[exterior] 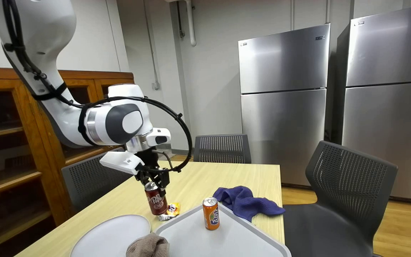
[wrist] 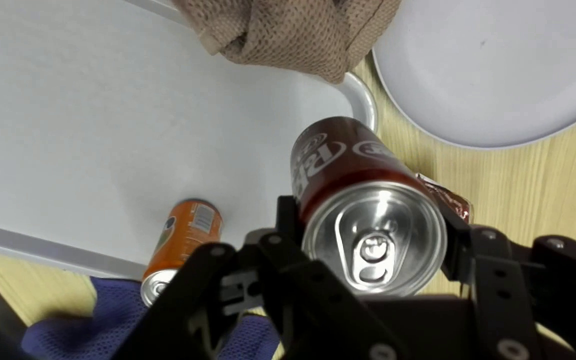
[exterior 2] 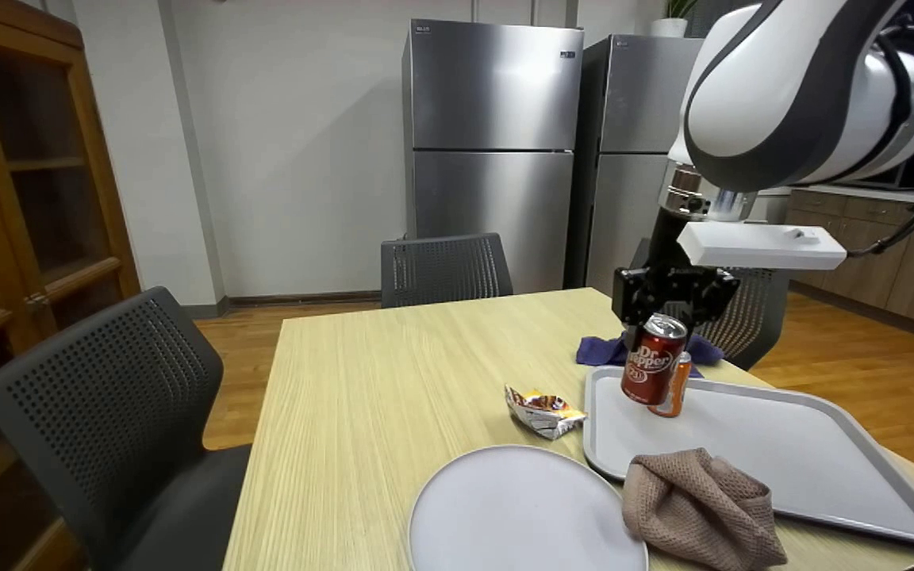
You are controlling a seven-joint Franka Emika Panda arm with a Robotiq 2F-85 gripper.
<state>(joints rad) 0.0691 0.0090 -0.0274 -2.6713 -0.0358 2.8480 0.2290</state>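
Fingers [wrist: 286, 217], parted to can width, grip a tilted Dr Pepper can [wrist: 368, 205], clear of the table [exterior 2: 393, 357]. Below the fingers: crumpled snack wrapper [exterior 2: 546, 414], grey tray [exterior 2: 814, 452] bearing upright Fanta can [exterior: 211, 214].

"dr pepper" on the dark red can [exterior 2: 652, 362], "fanta" on the orange can [exterior: 211, 214]

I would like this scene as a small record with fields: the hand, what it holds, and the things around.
hand: closed on the red can
red can: in the air, above the table
orange can: upright on the tray
plate: on the table, beside the tray
wrapper: on the table, by the tray
brown cloth: over the tray's rim, by the plate
purple cloth: on the table, beside the tray
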